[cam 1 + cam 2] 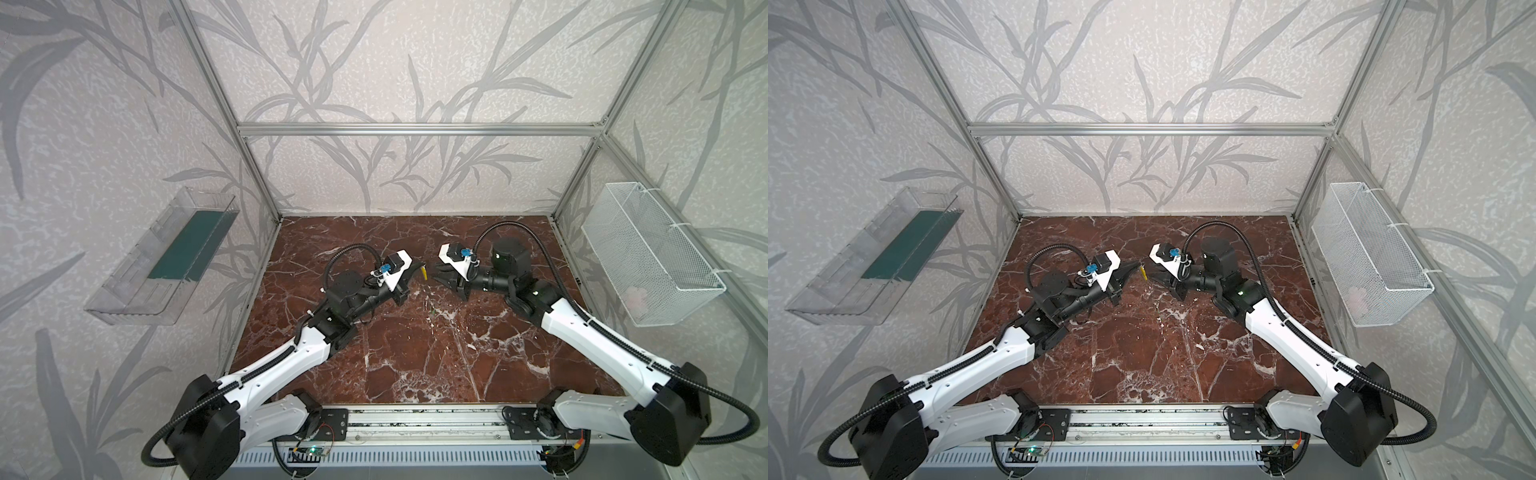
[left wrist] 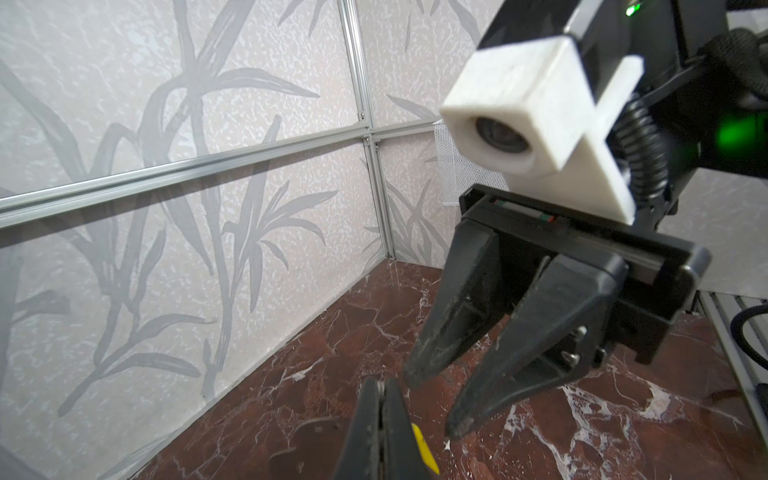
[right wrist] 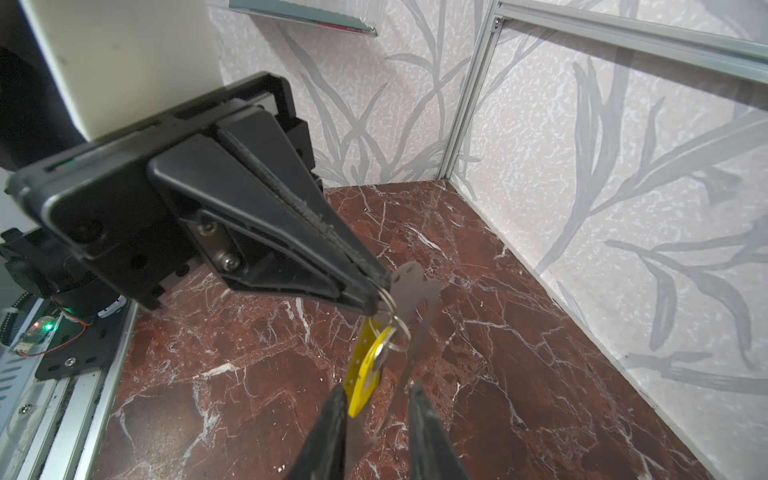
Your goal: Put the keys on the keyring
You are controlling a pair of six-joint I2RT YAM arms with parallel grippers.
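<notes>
Pinches keyring [image 3: 419, 291] in closed left end effector [image 3: 380, 297], yellow key [image 3: 365, 374] hung just below those tips. Nears that key with parted right end effector [image 2: 436, 401]. Should probably bring right end effector straight on to key and close on it, no snagging.

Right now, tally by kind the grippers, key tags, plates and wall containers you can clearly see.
Black parallel grippers: 2, left gripper and right gripper
Yellow plastic key tag: 1
Plates: 0
Wall containers: 2, clear plastic tray and white wire-mesh basket
Total: 5
</notes>
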